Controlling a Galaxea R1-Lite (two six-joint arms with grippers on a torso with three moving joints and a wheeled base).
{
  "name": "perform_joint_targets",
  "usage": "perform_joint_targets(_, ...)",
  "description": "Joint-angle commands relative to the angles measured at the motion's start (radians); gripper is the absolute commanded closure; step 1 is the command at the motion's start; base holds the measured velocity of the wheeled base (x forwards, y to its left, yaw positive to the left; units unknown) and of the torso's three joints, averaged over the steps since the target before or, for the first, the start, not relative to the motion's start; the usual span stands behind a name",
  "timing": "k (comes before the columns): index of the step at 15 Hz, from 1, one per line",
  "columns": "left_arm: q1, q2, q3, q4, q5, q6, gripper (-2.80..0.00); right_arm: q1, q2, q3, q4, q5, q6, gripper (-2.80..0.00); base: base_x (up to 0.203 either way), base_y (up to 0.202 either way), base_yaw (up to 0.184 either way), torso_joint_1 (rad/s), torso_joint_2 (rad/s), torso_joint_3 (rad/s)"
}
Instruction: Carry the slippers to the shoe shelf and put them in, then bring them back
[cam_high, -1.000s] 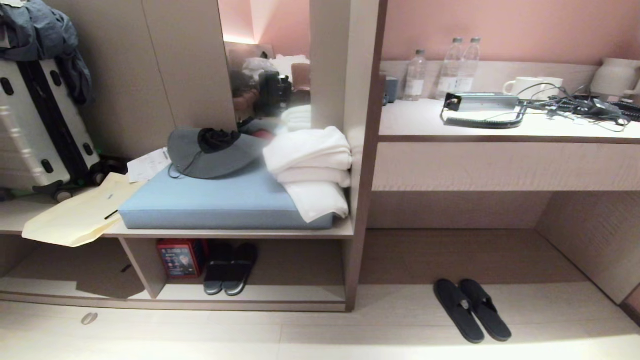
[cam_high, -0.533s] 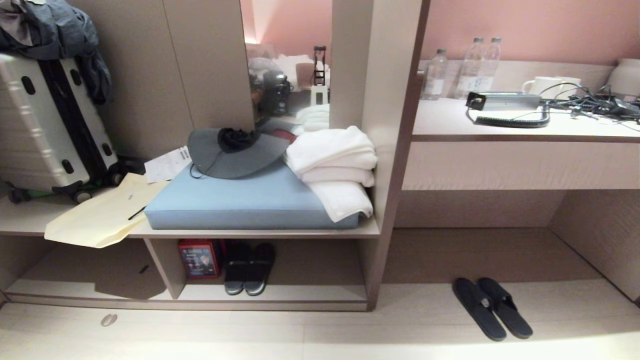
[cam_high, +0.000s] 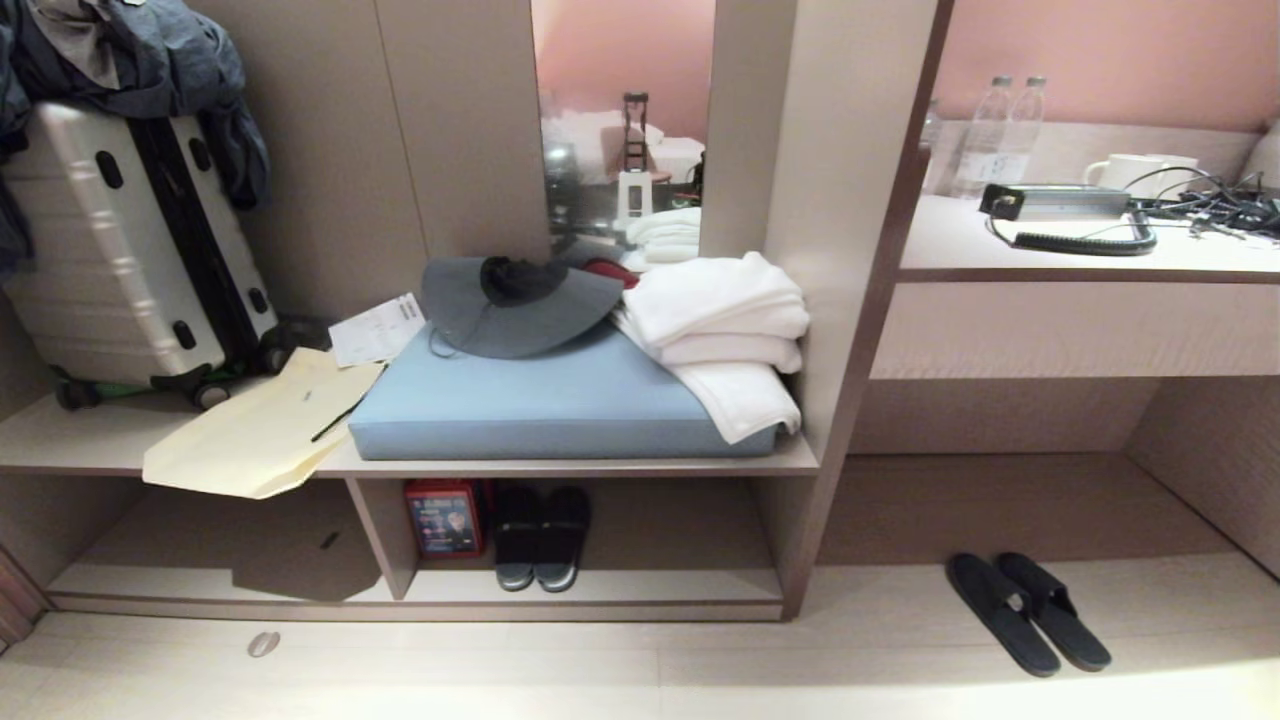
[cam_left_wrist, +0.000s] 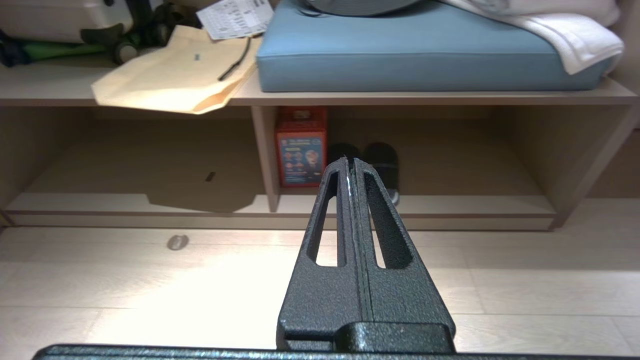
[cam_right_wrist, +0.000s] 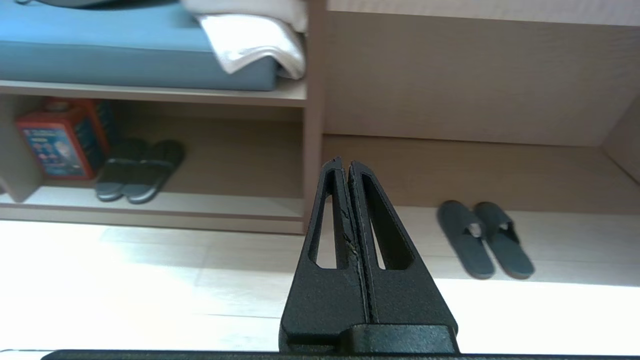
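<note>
**Jaws shut, slippers off to the right**

Both pairs of jaws are pressed together and hold nothing: the left gripper (cam_left_wrist: 351, 161) and the right gripper (cam_right_wrist: 345, 162) hang above the pale floor (cam_high: 640, 670), neither showing in the head view.

The shelf (cam_high: 590, 585), a low compartment under the blue cushion (cam_high: 560, 400), sits at centre. It already holds a red box (cam_high: 444, 518) and other dark footwear (cam_high: 540, 535), leaving free board to their right.

The slippers (cam_high: 1030, 612) lie on the floor far to the right, below the desk (cam_high: 1080, 260), touching side by side, their long axes running near-to-far with the near ends slanting right. They lie right of and beyond the right gripper, which looks the nearer one and the likelier to reach first.

Hidden: both arms, the slippers in the left wrist view, and the shelf's back corners in shadow.
</note>
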Motion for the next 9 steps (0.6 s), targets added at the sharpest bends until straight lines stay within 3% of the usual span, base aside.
perform_joint_targets(1, 0.0, 0.0, 0.0, 0.0, 0.0, 0.0, 0.0, 0.0, 0.0, 0.002, 0.0, 0.0, 0.0, 0.0, 0.0, 0.193, 0.002, -0.002, 0.01, -0.002)
perform_joint_targets(9, 0.0, 0.0, 0.002, 0.0, 0.0, 0.004, 0.0, 0.0, 0.0, 0.002, 0.0, 0.0, 0.0, 0.0, 0.0, 0.194, -0.001, 0.003, 0.0, 0.002)
